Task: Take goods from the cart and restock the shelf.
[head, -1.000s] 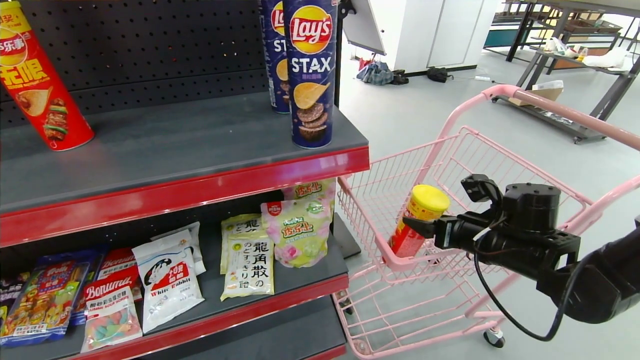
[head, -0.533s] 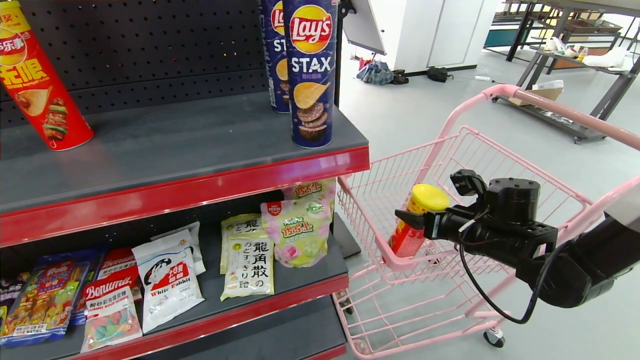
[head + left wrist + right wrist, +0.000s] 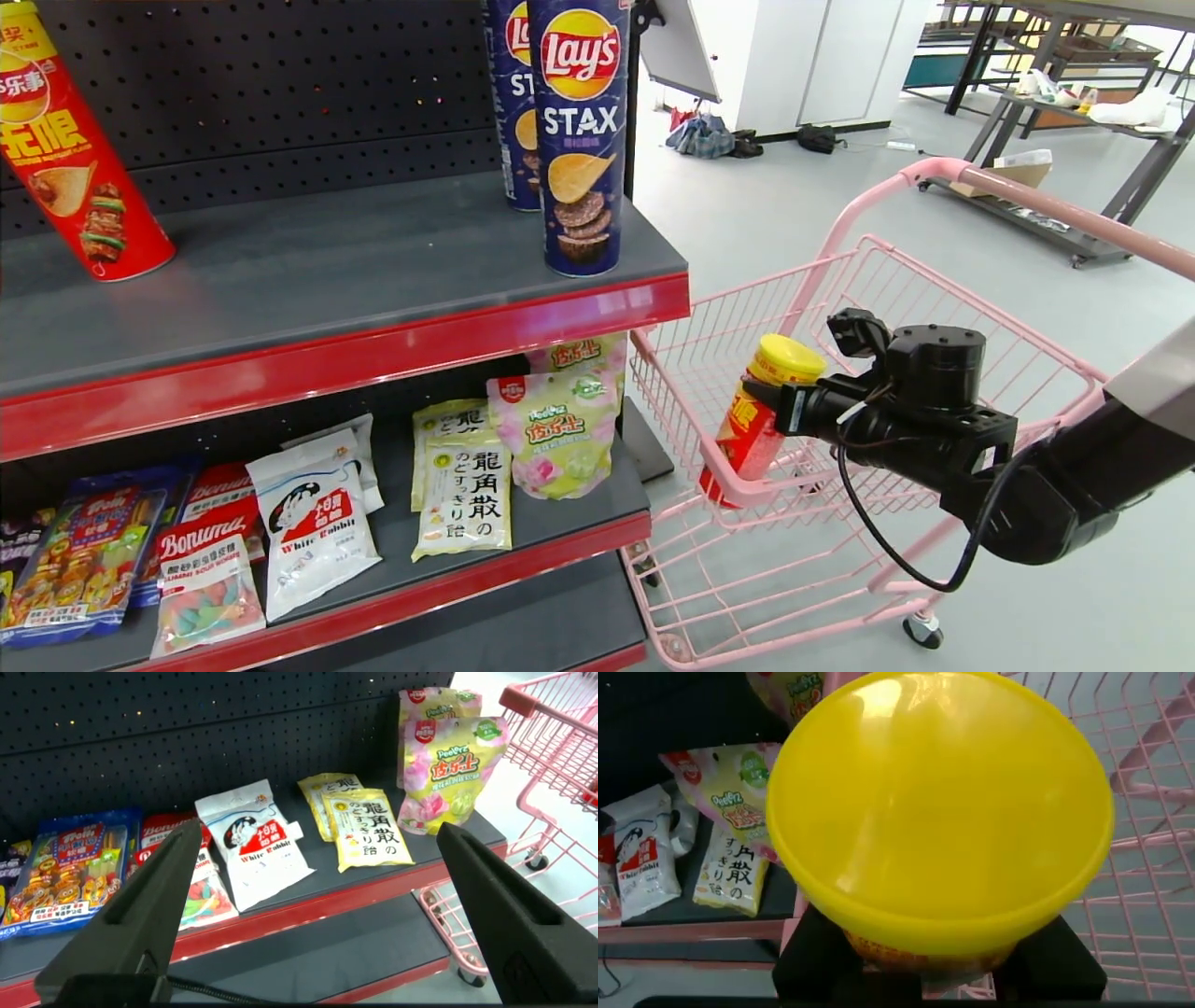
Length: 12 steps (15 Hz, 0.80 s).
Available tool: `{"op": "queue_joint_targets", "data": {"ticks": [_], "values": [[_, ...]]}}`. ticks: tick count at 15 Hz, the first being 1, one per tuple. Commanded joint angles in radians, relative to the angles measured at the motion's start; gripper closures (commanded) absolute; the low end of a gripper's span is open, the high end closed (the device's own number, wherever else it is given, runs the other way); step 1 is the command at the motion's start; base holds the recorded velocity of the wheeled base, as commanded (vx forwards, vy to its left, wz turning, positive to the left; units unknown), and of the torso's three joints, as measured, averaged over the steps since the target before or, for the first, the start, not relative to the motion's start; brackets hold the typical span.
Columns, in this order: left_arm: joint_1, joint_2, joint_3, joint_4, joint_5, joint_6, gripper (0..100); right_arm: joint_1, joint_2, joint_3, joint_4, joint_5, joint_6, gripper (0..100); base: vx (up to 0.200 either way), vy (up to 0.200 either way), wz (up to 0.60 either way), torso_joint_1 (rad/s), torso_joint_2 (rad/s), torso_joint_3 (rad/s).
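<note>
A red chip can [image 3: 747, 429] with a yellow lid [image 3: 938, 803] hangs tilted at the left wall of the pink cart [image 3: 868, 247], its base below the basket's rim. My right gripper [image 3: 782, 399] is shut on the can just under the lid. The grey upper shelf [image 3: 327, 271] with a red front edge lies to the left of the cart and higher. My left gripper [image 3: 318, 831] is open with nothing between its fingers, in front of the lower shelf [image 3: 374, 882] of snack bags.
Two tall blue chip cans [image 3: 581, 140] stand at the upper shelf's right end and a red can [image 3: 70, 159] at its left, with bare shelf between. Snack bags [image 3: 313, 523] lie on the lower shelf. Tables stand far behind the cart.
My right gripper has moved left with the can. The can has tipped, and its lower end is still below the basket's left rim.
</note>
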Motion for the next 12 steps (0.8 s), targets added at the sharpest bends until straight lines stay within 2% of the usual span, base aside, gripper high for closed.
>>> {"op": "queue_joint_targets", "data": {"ticks": [1, 5, 8, 9, 10, 12], "values": [[0.000, 0.001, 0.000, 0.000, 0.000, 0.000, 0, -0.002, -0.092, -0.003, 0.017, -0.018, -0.008, 100, 0.000, 0.000, 0.00, 0.000, 0.00, 0.000], [0.000, 0.001, 0.000, 0.000, 0.000, -0.004, 0, -0.066, -0.293, -0.062, 0.030, -0.027, -0.117, 100, 0.000, 0.000, 0.00, 0.000, 0.00, 0.000], [0.000, 0.001, 0.000, 0.000, 0.000, -0.004, 0, -0.097, -0.468, -0.113, 0.178, -0.024, -0.171, 100, 0.000, 0.000, 0.00, 0.000, 0.00, 0.000], [0.000, 0.001, 0.000, 0.000, 0.000, -0.004, 0, -0.104, -0.554, -0.138, 0.284, -0.027, -0.189, 100, 0.000, 0.000, 0.00, 0.000, 0.00, 0.000], [-0.002, 0.001, 0.000, 0.000, 0.000, -0.002, 0, -0.111, -0.706, -0.153, 0.475, -0.045, -0.203, 100, 0.000, 0.000, 0.00, 0.000, 0.00, 0.000], [0.000, 0.001, 0.000, 0.000, 0.000, -0.002, 0, -0.111, -0.930, -0.139, 0.782, -0.206, -0.247, 100, 0.000, 0.000, 0.00, 0.000, 0.00, 0.000]]}}
